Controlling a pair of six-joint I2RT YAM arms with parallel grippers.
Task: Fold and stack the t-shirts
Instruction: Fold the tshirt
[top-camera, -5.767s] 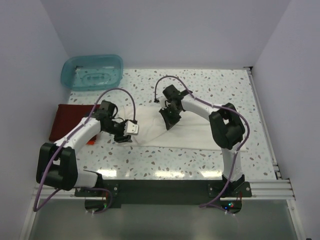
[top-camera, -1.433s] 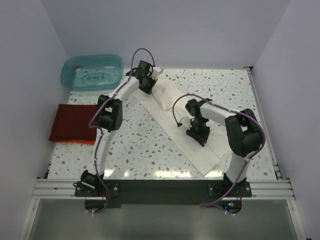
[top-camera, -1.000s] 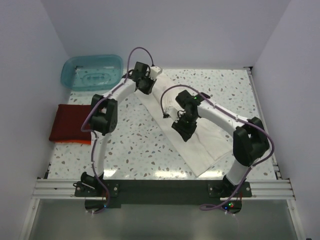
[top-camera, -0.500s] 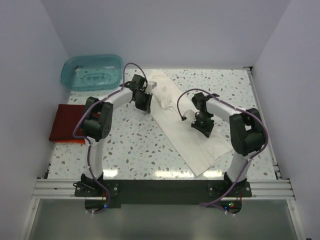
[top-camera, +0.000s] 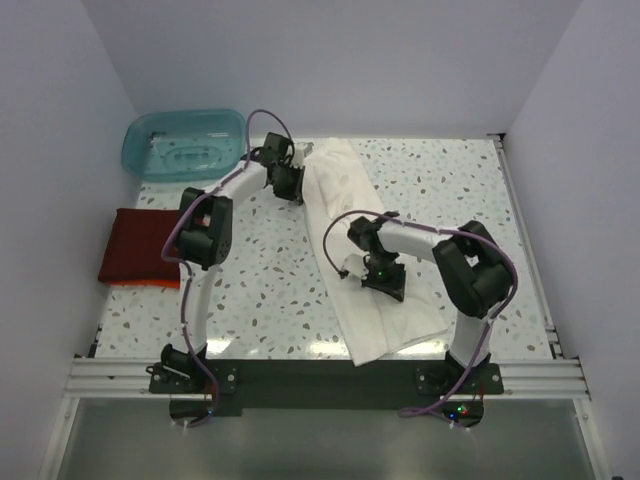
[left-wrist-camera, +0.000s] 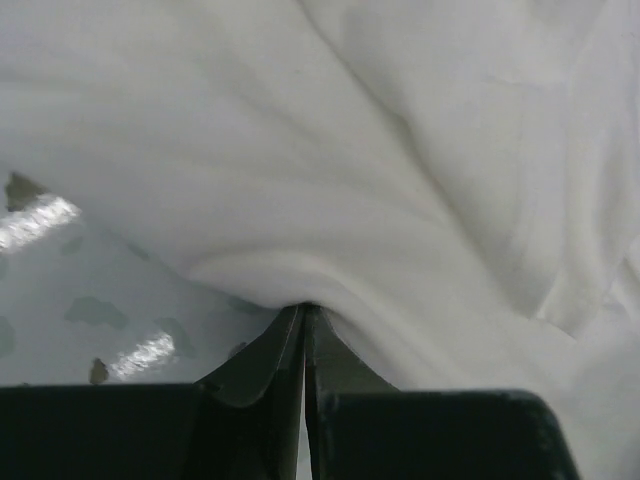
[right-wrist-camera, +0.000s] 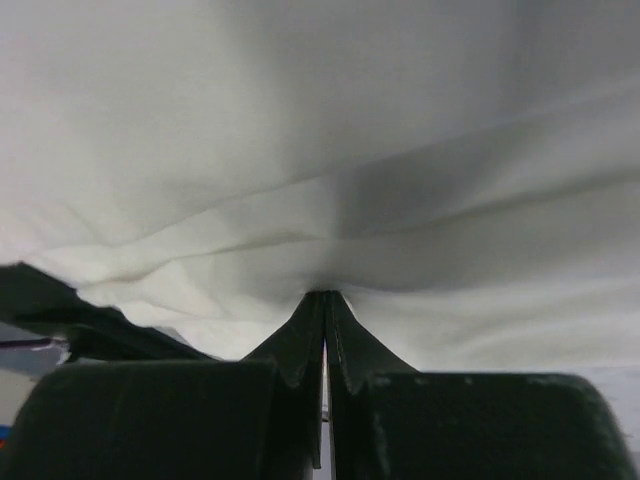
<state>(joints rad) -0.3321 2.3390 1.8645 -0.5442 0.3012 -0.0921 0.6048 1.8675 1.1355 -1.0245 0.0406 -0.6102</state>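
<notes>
The cream-white t-shirt (top-camera: 342, 190) lies folded into a long strip, running from the table's far middle down to the near edge. My left gripper (top-camera: 292, 190) sits at the strip's upper left edge. In the left wrist view the left gripper (left-wrist-camera: 303, 307) is shut on a fold of the white t-shirt (left-wrist-camera: 400, 150). My right gripper (top-camera: 385, 283) is over the strip's middle. In the right wrist view the right gripper (right-wrist-camera: 323, 293) is shut on the white t-shirt (right-wrist-camera: 320, 120). The dark red t-shirt (top-camera: 145, 245) lies folded at the left, with the orange t-shirt (top-camera: 150, 284) showing as a thin edge beneath it.
A translucent teal tub (top-camera: 185, 143) stands at the back left corner. The speckled table (top-camera: 260, 290) shows between the red stack and the white strip. White walls close in on the left, back and right. A metal rail (top-camera: 530, 250) runs along the right edge.
The white strip has swung from a slant to nearly upright. My right gripper moved down and left onto its middle and shut. The left gripper moved slightly toward the back, closing.
</notes>
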